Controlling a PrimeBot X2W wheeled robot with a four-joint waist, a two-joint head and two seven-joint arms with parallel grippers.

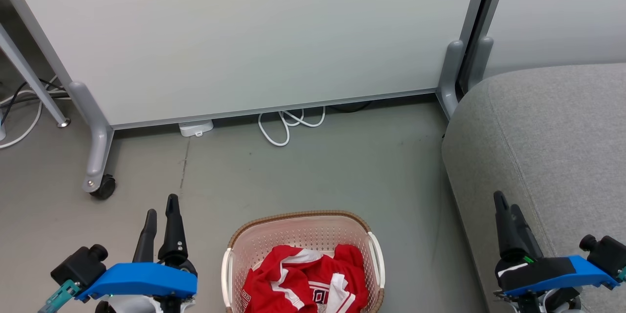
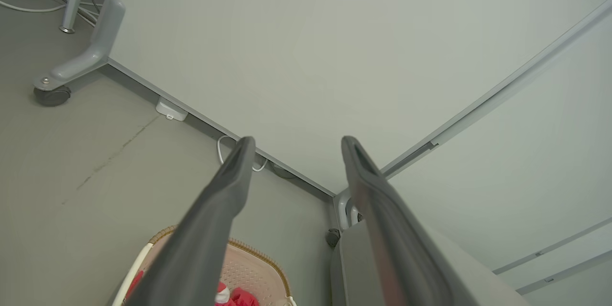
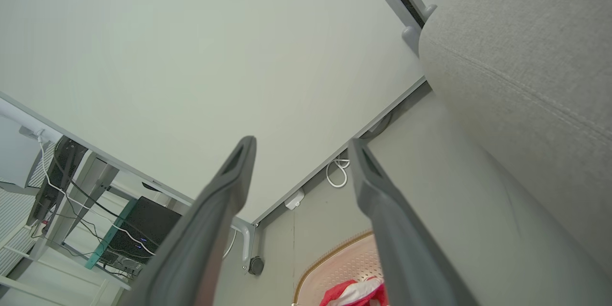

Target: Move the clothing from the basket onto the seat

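Observation:
Red clothing with white trim (image 1: 305,283) lies bunched in the cream perforated basket (image 1: 298,232) on the floor at the bottom centre of the head view. Black-and-white lettering shows on one garment. The grey sofa seat (image 1: 552,146) fills the right side. My left gripper (image 1: 161,210) stands open to the left of the basket, holding nothing. My right gripper (image 1: 506,208) is raised in front of the sofa's edge, right of the basket. In the left wrist view its fingers (image 2: 224,196) are spread apart above the basket (image 2: 258,267). The right wrist view shows spread fingers (image 3: 382,210), the clothing (image 3: 354,294) and the seat (image 3: 526,48).
A pale partition panel (image 1: 254,34) on grey wheeled feet (image 1: 100,183) stands behind the basket. White cable loops (image 1: 286,124) and a white adapter (image 1: 195,128) lie at its base. Bare grey floor (image 1: 293,176) separates the panel from the basket.

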